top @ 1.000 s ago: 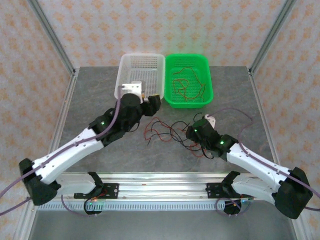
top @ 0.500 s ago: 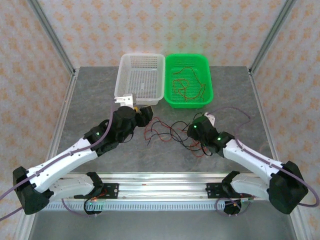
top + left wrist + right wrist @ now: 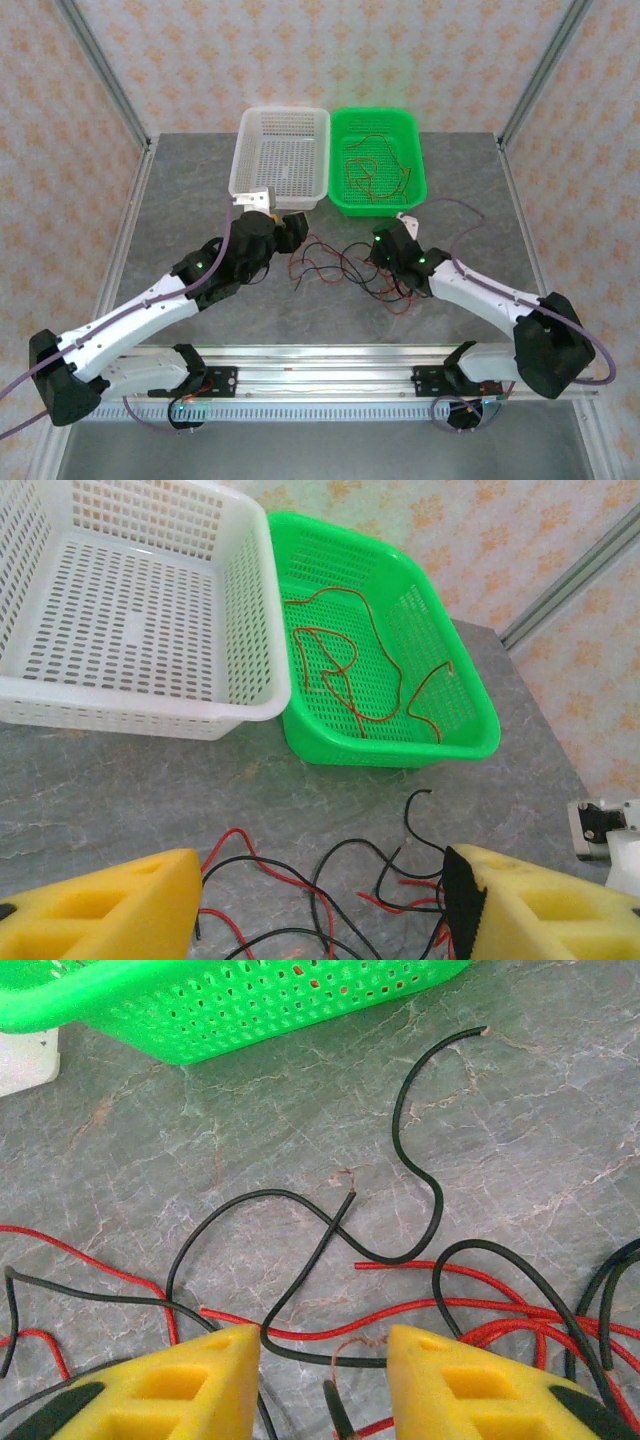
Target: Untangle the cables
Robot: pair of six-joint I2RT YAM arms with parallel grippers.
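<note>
The right gripper [image 3: 384, 246] sits low over the table [image 3: 190, 190]. Its yellow fingers [image 3: 190, 1380] stand a narrow gap apart. A thin strand lies on the table in that gap, but nothing is clamped. Just beyond the tips, a black cable [image 3: 415, 1160] curls in an S and a red cable [image 3: 450, 1305] runs straight across.

The left gripper [image 3: 291, 229] hovers at the left end of the tangle, its jaws wide and holding nothing.

The cables [image 3: 335, 265], red and black and looped over one another, lie on the table between the two grippers, near of the baskets.

At the far side, a white basket [image 3: 285, 110] on the left and a green basket [image 3: 375, 110] on the right stand side by side, their rims touching. Loose red cables [image 3: 375, 170] lie on the floor of the green basket.
</note>
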